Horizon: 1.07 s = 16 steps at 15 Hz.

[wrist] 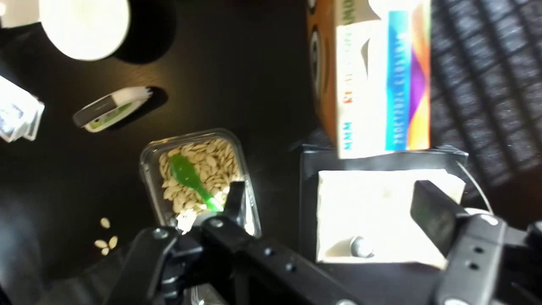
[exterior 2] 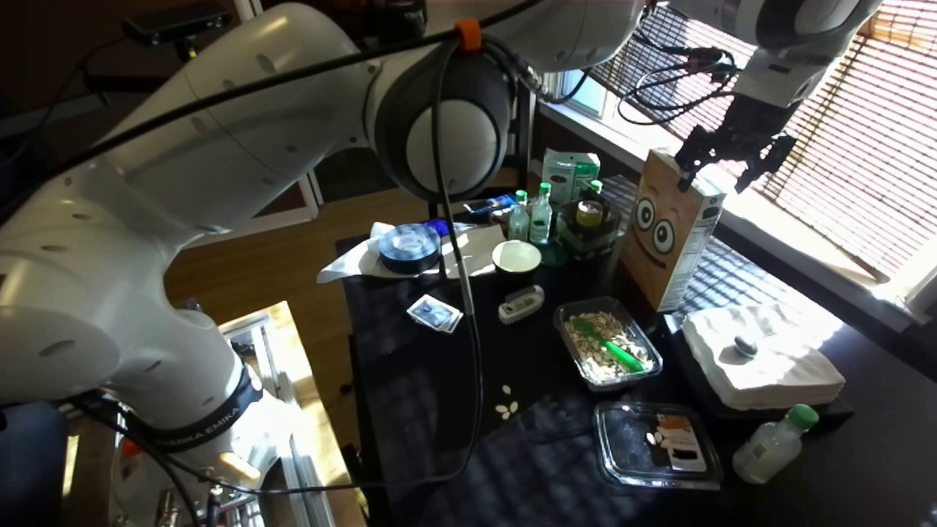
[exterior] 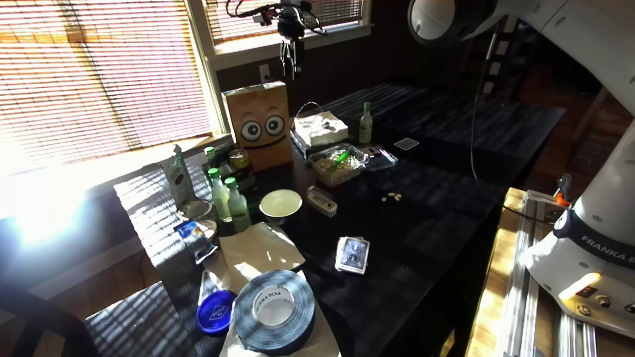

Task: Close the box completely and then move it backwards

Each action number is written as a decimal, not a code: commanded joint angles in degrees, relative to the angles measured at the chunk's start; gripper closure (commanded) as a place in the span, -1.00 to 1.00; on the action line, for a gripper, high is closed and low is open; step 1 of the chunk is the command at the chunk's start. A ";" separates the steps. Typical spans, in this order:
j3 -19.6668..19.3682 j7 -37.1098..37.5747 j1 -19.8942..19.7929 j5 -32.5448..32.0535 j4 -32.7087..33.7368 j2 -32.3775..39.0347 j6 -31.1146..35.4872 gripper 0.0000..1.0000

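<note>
The tan-brown cardboard box with two round eyes stands upright near the window in both exterior views (exterior: pixel 263 144) (exterior 2: pixel 677 252). In the wrist view its top (wrist: pixel 364 110) shows white, blue and orange flap panels lying about flat, with a slit near the middle. I cannot tell whether the flaps are tucked fully. My gripper (exterior: pixel 289 69) is open and empty above the level of the box top. In an exterior view the gripper (exterior 2: pixel 714 181) overlaps the box's top edge. In the wrist view the open fingers (wrist: pixel 332 201) lie beyond the box's near end, apart from it.
A white napkin stack (wrist: pixel 381 203) in a black holder is beside the box. A clear tub of seeds (exterior 2: pixel 607 348), a clear lid (exterior 2: pixel 655 446) and a green-capped bottle (exterior 2: pixel 772 446) are nearby. Several bottles (exterior: pixel 238 206) and a bowl (exterior: pixel 281 203) stand before the box; the window (exterior: pixel 104 84) is behind.
</note>
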 commanded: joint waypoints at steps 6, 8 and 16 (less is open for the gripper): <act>-0.32 -1.15 0.30 -0.17 0.88 2.30 7.41 -1.00; 0.62 -5.42 -0.38 0.66 0.93 2.56 9.18 -1.00; 2.99 -11.84 -0.88 1.24 0.10 2.84 10.97 -1.00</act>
